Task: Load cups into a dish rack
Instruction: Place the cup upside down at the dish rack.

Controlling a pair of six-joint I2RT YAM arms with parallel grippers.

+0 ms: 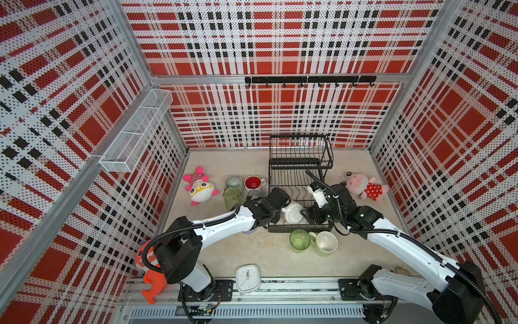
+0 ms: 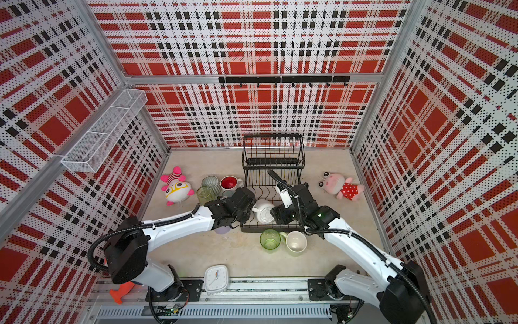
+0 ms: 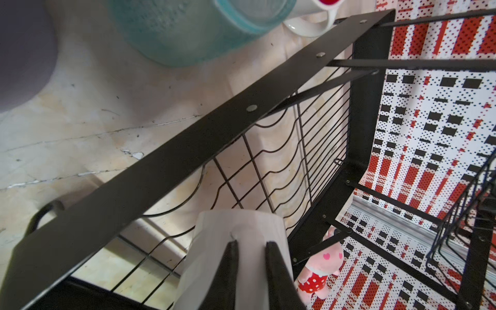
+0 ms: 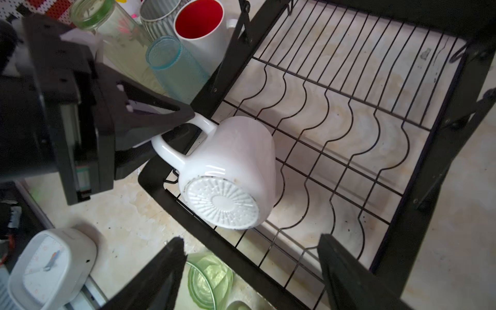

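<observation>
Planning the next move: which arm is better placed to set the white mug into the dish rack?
Left. The left gripper holds the white mug by its handle, tilted over the dish rack; the right gripper is open and empty.

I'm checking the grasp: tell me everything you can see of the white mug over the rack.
The glossy white ceramic mug has a loop handle and a base with radial ribs. It is tipped on its side, mouth hidden. The left gripper is shut on its handle, holding it over the lower tier of the black wire dish rack; contact with the wires cannot be told.
</observation>
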